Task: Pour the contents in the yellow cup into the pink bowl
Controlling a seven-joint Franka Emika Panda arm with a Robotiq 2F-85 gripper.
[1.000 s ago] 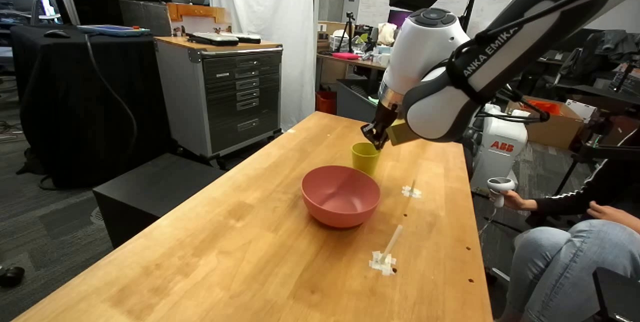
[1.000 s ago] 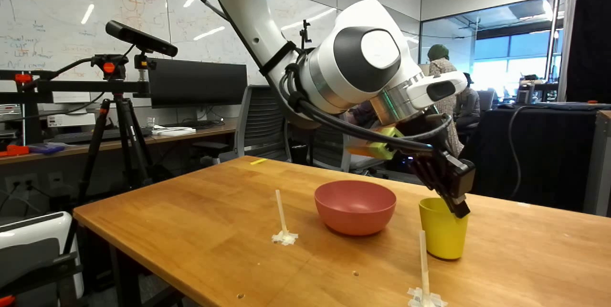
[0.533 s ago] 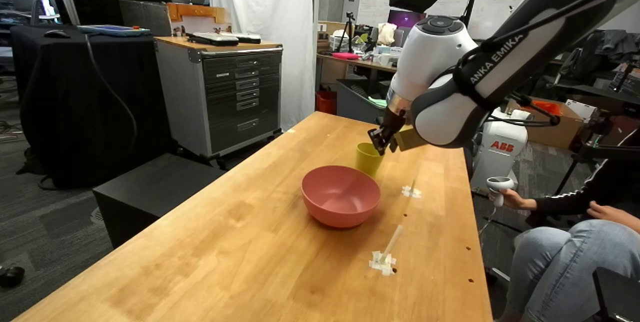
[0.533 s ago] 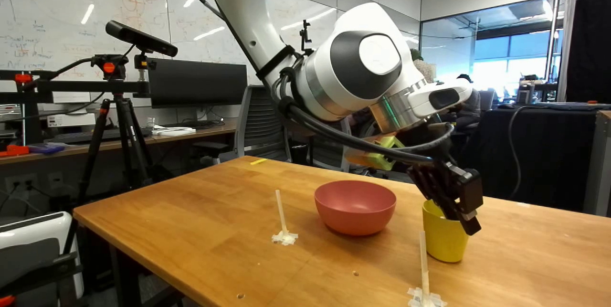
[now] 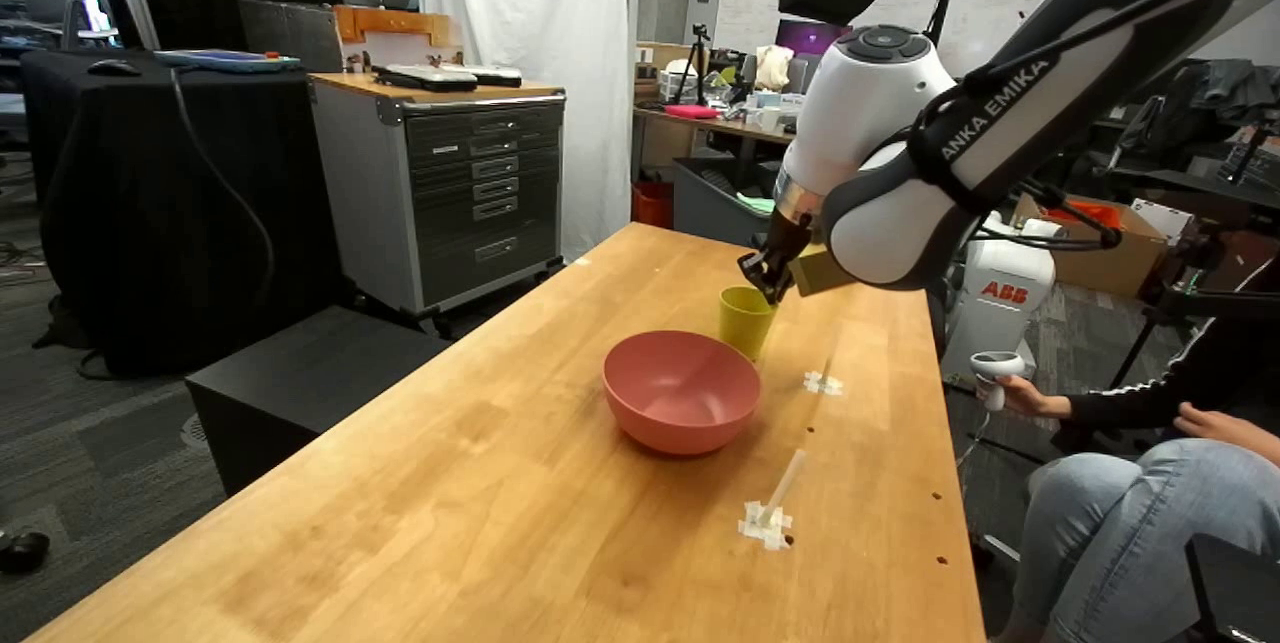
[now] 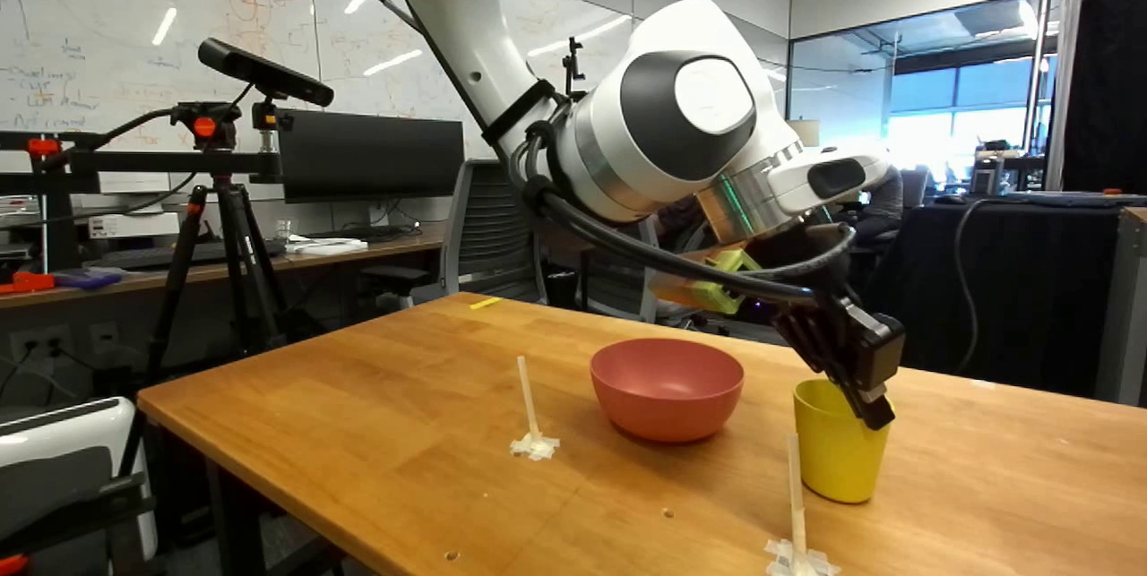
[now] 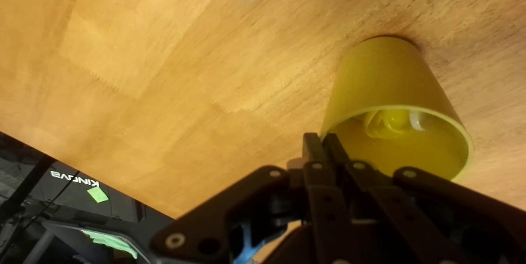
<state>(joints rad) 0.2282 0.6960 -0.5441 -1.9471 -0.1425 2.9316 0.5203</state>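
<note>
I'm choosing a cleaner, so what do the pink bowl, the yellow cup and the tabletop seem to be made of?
Pink bowl: probably plastic, satin; smooth, evenly coloured surface, though coated metal isn't ruled out.
Yellow cup: likely plastic too, fairly matte; plain sides with little shine.
Tabletop: wood, by its grain and joined strips; soft shine suggests a sealed finish.

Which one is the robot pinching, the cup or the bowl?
The yellow cup: the gripper is shut on its rim. The wider pink bowl stands apart, untouched.
</note>
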